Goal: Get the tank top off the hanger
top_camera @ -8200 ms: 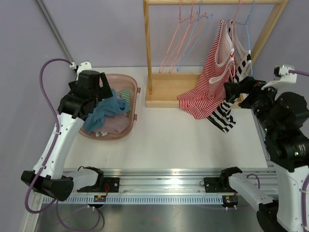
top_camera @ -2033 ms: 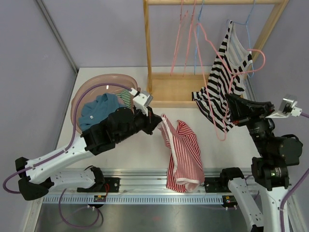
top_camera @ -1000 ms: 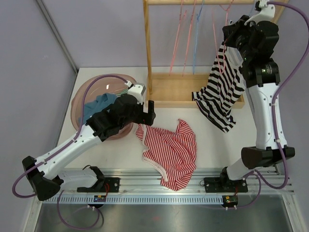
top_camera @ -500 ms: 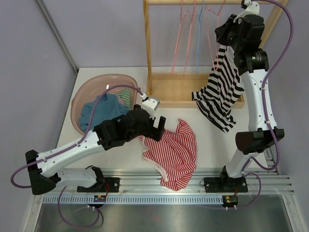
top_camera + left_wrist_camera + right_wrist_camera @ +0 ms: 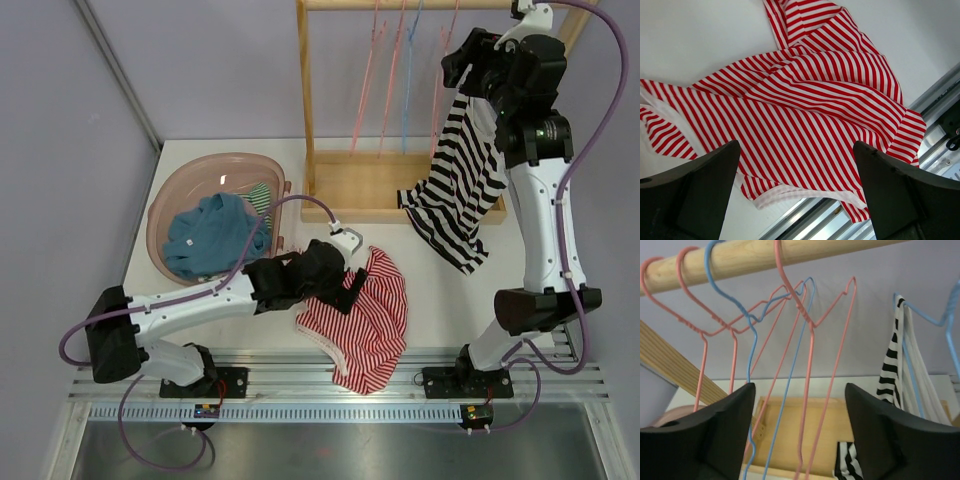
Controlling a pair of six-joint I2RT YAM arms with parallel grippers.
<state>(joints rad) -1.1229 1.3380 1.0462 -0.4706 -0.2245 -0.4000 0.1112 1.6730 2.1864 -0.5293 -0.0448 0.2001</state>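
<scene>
Left tool (image 5: 338, 283) over white table (image 5: 450, 300), lilac walls (image 5: 200, 70)

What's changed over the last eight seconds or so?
The red striped tank top came off the pink hanger and now lies on the table; the left gripper let it go and hovers open above it. The right gripper moved to the rail, hung that hanger back and is opening. The black-and-white tank top still hangs; the basket stays left.

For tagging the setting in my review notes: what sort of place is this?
Probably a robotics lab cell staged as a laundry corner: plain lilac walls, a white table edged by a metal rail, a wooden garment rack with wire hangers, and a pink laundry basket.
</scene>
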